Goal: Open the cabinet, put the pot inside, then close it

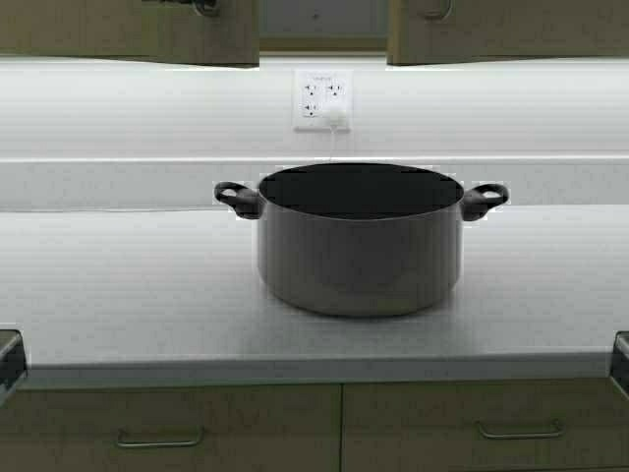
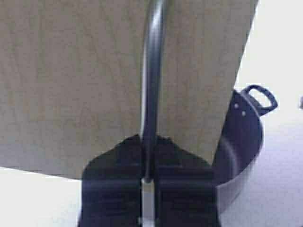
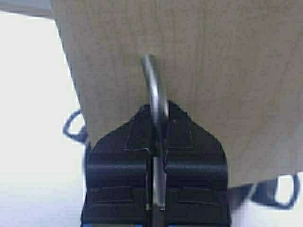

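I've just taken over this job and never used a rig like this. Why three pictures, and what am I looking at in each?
It is a wheeled robot with two arms. The high view looks forward from its frame: the pot stands on the countertop, below the cabinet, whose doors already stand apart. The other two come from cameras on each wrist. In the left wrist view, the left gripper is shut on the left door handle. In the right wrist view, the right gripper is shut on the right door handle. The pot is not held.
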Available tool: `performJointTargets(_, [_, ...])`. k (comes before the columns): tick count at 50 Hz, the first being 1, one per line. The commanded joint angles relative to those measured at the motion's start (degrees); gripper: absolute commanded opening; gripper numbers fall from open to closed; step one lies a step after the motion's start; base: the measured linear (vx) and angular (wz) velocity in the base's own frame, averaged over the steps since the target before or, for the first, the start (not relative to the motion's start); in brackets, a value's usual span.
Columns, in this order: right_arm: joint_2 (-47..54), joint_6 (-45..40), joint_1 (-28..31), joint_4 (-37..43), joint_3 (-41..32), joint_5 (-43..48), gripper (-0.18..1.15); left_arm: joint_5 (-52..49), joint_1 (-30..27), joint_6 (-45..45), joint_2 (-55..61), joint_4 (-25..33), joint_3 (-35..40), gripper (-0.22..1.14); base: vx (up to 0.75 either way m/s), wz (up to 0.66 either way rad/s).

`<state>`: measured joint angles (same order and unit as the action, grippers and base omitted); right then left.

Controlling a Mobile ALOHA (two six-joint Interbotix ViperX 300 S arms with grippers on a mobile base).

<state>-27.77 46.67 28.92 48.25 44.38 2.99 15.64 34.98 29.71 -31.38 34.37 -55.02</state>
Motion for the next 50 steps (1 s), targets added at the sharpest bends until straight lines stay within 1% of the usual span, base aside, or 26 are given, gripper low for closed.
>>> performJointTargets(1, [-3.0, -0.3, -0.5, -0.2, 0.8, -2.5, 0.06, -2.0, -3.3, -0.1, -4.0, 0.3, 0.5, 0.03, -0.08, -0.04])
performJointTargets(13, [-8.0, -0.3, -6.0, -0.4, 2.9, -8.8, 0.06, -5.3, -5.4, -0.3, -8.3, 0.4, -1.5, 0.03, -0.07, -0.05])
performJointTargets(19, [-9.3, -0.3, -8.6, -1.8, 3.3, -11.9, 0.06, -8.2, -7.8, -0.3, -10.5, 0.3, -2.2, 0.03, -0.05, -0.02])
performJointTargets(26, [-9.6, -0.5, -8.9, -3.8, 3.2, -13.8, 0.06, -10.9, -10.0, -0.4, -12.8, 0.3, -2.7, 0.03, -0.01, 0.00])
performJointTargets(35, [-9.6, -2.4, -9.0, -4.6, 3.1, -13.8, 0.06, -12.1, -10.1, -0.4, -16.2, 0.3, -3.3, 0.03, 0.00, 0.00])
performJointTargets(38, [-9.3, -3.2, -8.9, -4.4, 2.7, -14.2, 0.11, -12.3, -10.1, -0.4, -16.3, 0.4, -3.2, 0.04, 0.01, 0.03])
performJointTargets(39, [-9.3, -3.5, -9.0, -4.5, 2.6, -14.6, 0.13, -12.5, -10.1, -0.4, -16.3, 0.3, -3.2, 0.04, 0.01, 0.03])
performJointTargets(41, [-9.4, -4.3, -9.0, -4.5, 2.4, -16.1, 0.23, -13.3, -10.1, -0.4, -16.2, 0.4, -3.0, 0.08, 0.01, 0.02])
performJointTargets(44, [-9.8, -5.4, -9.0, -4.7, 2.1, -19.8, 0.48, -14.6, -10.1, -0.4, -16.3, 0.3, -2.7, 0.19, 0.01, 0.02])
performJointTargets(46, [-9.9, -6.3, -9.0, -5.2, 1.8, -21.7, 0.70, -15.9, -10.1, -0.6, -16.4, 0.3, -2.5, 0.32, 0.01, 0.01])
performJointTargets(48, [-10.5, -7.4, -9.1, -5.9, 1.7, -23.4, 0.89, -17.2, -10.2, -1.0, -16.8, 0.3, -2.5, 0.47, 0.00, 0.00])
performJointTargets(50, [-11.1, -8.8, -9.4, -7.0, 1.7, -24.2, 1.06, -18.4, -10.2, -1.1, -17.2, 0.3, -2.2, 0.63, 0.00, 0.00])
